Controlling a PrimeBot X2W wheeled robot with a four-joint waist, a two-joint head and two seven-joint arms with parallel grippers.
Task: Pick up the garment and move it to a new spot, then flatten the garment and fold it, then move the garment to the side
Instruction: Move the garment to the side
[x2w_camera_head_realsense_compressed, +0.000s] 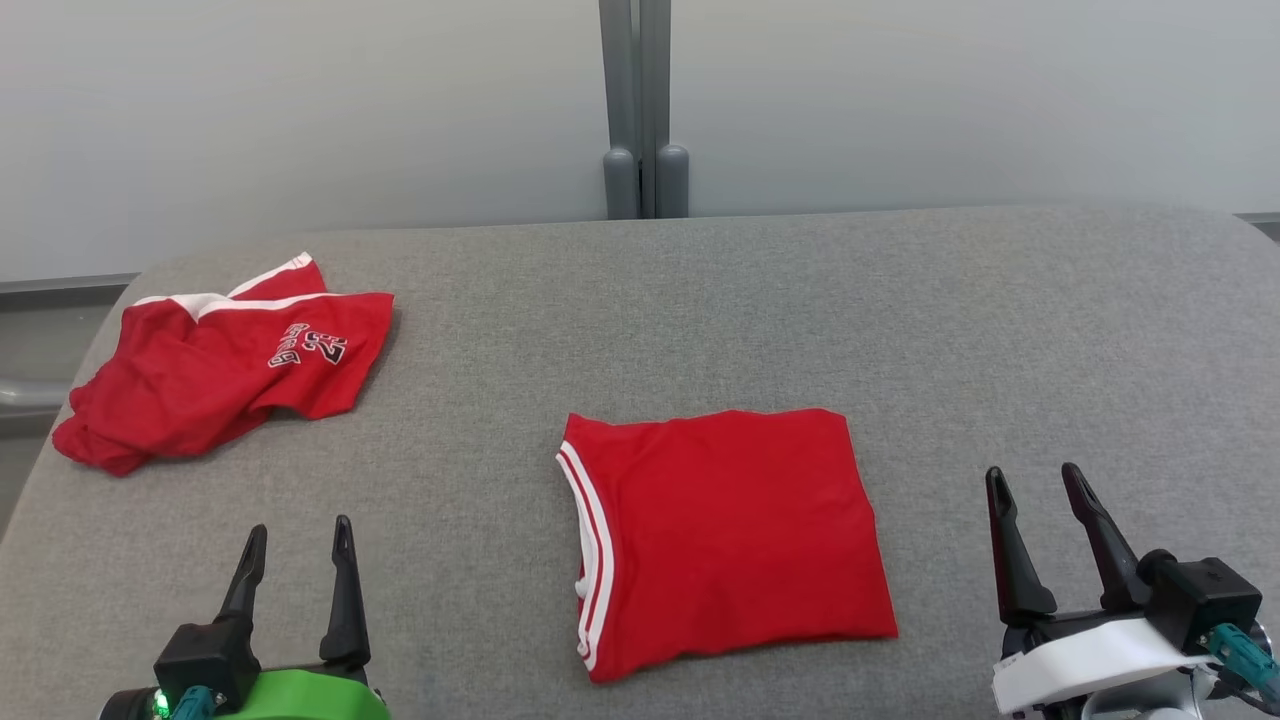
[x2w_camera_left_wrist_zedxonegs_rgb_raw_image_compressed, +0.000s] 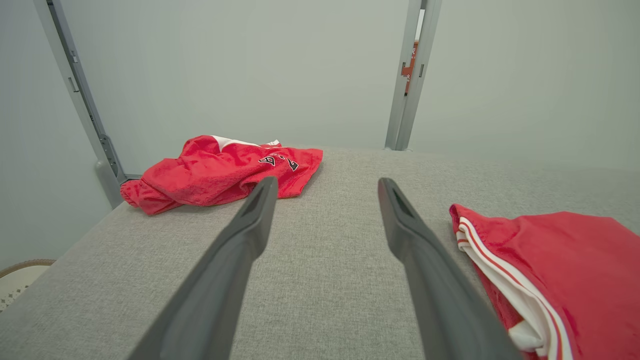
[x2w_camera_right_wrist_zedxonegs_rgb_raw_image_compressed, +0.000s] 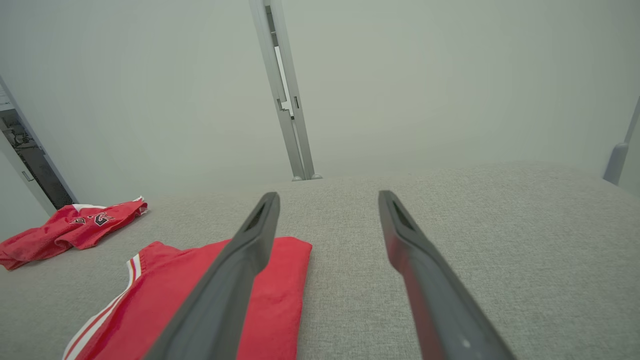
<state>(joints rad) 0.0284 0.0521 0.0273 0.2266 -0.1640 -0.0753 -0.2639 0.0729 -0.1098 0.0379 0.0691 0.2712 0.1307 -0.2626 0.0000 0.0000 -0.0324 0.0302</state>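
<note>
Garment untouched — nothing between the fingers (x2w_camera_head_realsense_compressed: 345, 590)

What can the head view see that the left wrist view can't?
The head view adds the open right fingers and the folded garment's whole square. The left wrist view adds an orange tag on the post and something woven beside the table. Both share the crumpled jersey, the open left fingers and part of the folded garment.

Printed on crumpled red jersey (x2w_camera_head_realsense_compressed: 220, 370): "23", upside down in head view; adjoining lettering partly folded, not legible.
</note>
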